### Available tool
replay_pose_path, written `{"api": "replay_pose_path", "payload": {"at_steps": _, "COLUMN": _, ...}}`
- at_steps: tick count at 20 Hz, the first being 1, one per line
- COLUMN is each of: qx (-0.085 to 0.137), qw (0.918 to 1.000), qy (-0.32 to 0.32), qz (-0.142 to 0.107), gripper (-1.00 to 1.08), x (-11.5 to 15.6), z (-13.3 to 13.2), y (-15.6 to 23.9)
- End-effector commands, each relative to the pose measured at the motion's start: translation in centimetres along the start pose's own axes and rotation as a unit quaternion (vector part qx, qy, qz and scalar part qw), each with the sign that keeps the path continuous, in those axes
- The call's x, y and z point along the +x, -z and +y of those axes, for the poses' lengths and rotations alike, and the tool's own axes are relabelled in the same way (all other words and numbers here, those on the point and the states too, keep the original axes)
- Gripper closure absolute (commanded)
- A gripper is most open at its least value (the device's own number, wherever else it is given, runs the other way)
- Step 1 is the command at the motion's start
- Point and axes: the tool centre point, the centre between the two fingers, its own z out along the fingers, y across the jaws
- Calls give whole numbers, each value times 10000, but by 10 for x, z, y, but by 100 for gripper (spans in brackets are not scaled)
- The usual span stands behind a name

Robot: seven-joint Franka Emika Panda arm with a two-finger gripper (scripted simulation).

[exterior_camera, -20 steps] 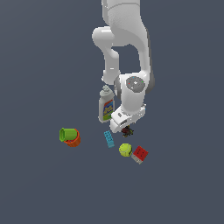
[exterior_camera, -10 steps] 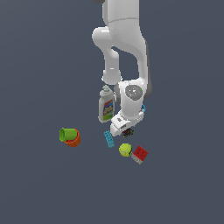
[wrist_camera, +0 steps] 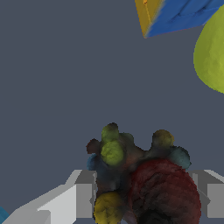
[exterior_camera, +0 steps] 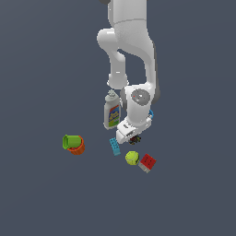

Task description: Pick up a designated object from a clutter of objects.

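Observation:
The designated object, a tiny dark lumpy toy (exterior_camera: 135, 138) with dark red and yellow-green bits, sits at floor level between my fingers. In the wrist view the toy (wrist_camera: 140, 175) fills the gap, and the grey fingers (wrist_camera: 78, 194) press against it on both sides. My gripper (exterior_camera: 132, 137) points down among the clutter, shut on the toy. Around it lie the flat blue brick (exterior_camera: 114, 146), the yellow-green ball (exterior_camera: 132, 158) and the red-and-white cube (exterior_camera: 147, 162).
A white bottle (exterior_camera: 112, 110) with a blue-yellow label stands just behind the hand. Green and orange cups (exterior_camera: 73, 144) lie toward the exterior view's left. A bit of blue cup (exterior_camera: 150, 113) shows behind the arm. The wrist view shows the ball (wrist_camera: 212, 57) and a blue-and-orange corner (wrist_camera: 175, 15).
The hand has come down a little over the toy and its descent has slowed. The other objects have not moved.

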Motion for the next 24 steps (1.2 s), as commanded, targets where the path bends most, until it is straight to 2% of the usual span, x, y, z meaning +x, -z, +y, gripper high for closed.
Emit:
{"api": "replay_pose_path", "payload": {"at_steps": 1, "qx": 26, "qw": 10000, "qy": 9, "qz": -44, "gripper": 108, "x": -3, "z": -2, "y": -6}}
{"api": "replay_pose_path", "payload": {"at_steps": 6, "qx": -2, "qw": 10000, "qy": 1, "qz": 0, "gripper": 108, "x": -1, "z": 1, "y": 2}}
{"api": "replay_pose_path", "payload": {"at_steps": 12, "qx": -2, "qw": 10000, "qy": 1, "qz": 0, "gripper": 108, "x": -12, "z": 9, "y": 16}}
{"api": "replay_pose_path", "payload": {"at_steps": 24, "qx": 6, "qw": 10000, "qy": 6, "qz": -10, "gripper": 108, "x": -64, "z": 48, "y": 86}}
